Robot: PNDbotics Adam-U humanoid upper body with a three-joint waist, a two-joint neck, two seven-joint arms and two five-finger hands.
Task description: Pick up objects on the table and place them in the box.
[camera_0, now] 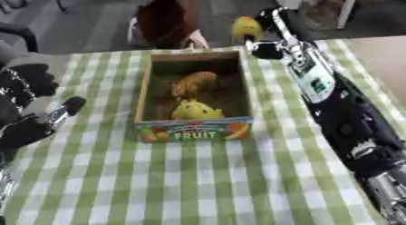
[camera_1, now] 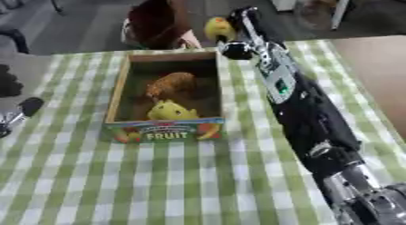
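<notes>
The yellow rounded fruit (camera_0: 247, 28) is pinched in the fingers of the right hand (camera_0: 255, 40), above the far right corner of the open cardboard box (camera_0: 195, 124). The box front reads "FRUIT". It stands mid-counter (camera_0: 198, 183), holding a yellow fruit (camera_0: 195, 110) and a brown one (camera_0: 194, 83). The left hand (camera_0: 28, 124) rests at the left counter edge; I cannot tell how its fingers stand.

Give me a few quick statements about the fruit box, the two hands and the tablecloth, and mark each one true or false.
1. The box already holds two things, a yellow item and a brownish item. True.
2. The right hand holds a yellow object beyond the box's far right corner. True.
3. The box lies tipped on its side. False: it stands upright, open at the top.
4. The tablecloth is plain red. False: it is green and white checked.
5. The left hand is inside the box. False: it is at the left edge, apart from the box.
</notes>
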